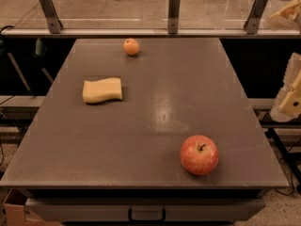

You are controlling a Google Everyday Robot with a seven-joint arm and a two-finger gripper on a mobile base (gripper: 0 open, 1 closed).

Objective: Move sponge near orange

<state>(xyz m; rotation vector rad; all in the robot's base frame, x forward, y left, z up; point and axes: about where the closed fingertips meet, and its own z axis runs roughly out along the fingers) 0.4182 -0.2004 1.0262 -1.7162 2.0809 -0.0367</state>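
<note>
- Jaws: fully open; the cream gripper (pixel 288 95) sits at the frame's 3 o'clock edge, off the right side of the bench (pixel 164 79), partly cut off by the frame, touching nothing on the top.
- Cardboard box (pixel 13 212): corner showing on the floor at 7 o'clock, below the bench's front-left corner.
- Sponge (pixel 102 90): pale yellow, wavy-edged, lying flat on the left half of the bench at roughly 10 o'clock from the bench centre. Long side runs left-right. Nothing touches it.
- Orange (pixel 131 46): small, round, near the far edge of the bench, at 1 o'clock from the sponge. Clear strip of grey surface between the two; apart, not touching.
- Drawer handle (pixel 146 214): dark loop at 6 o'clock, on the front panel under the bench top.
- Brackets (pixel 174 11): three grey metal uprights on a rail along the far edge, 12 o'clock.
- Apple (pixel 199 154): red-yellow, stem up, near the front-right, 4 o'clock from the sponge and well apart from it and from the orange.
- Gripper is at 2 o'clock from the apple, beyond the bench edge.
</note>
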